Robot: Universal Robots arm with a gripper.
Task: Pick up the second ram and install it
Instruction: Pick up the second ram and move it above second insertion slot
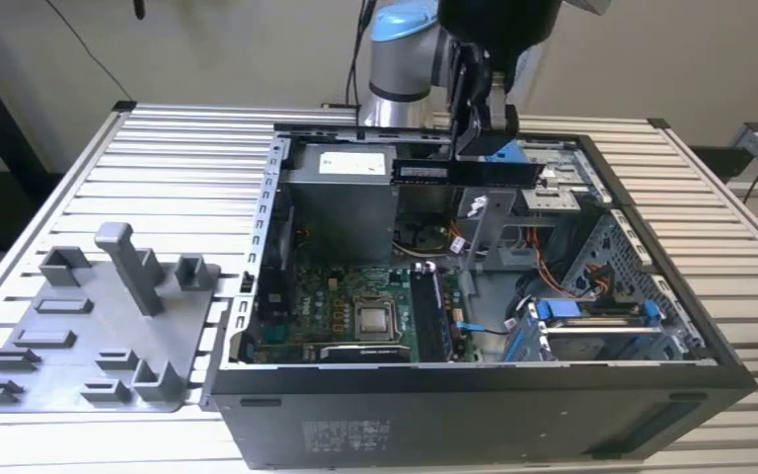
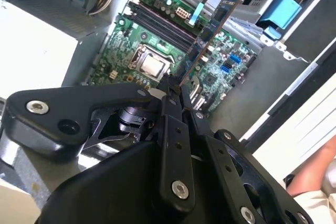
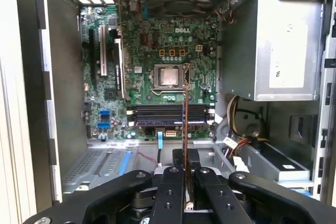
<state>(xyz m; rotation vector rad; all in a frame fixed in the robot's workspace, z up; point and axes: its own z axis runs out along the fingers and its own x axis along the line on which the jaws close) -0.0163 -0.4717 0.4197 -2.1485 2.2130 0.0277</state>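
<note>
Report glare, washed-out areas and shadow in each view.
Exterior view: even light, motherboard shaded by the case. Second wrist view: the table beside the case burns white; the gripper, shut on the ram, is a dark mass. First wrist view: the processor glints, interior evenly lit.

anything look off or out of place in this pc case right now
Nothing looks damaged or spilled. The second ram is not in a slot: the pincer holds it above the open case. One oddity: a person's arm shows at the edge of the second wrist view.
</note>
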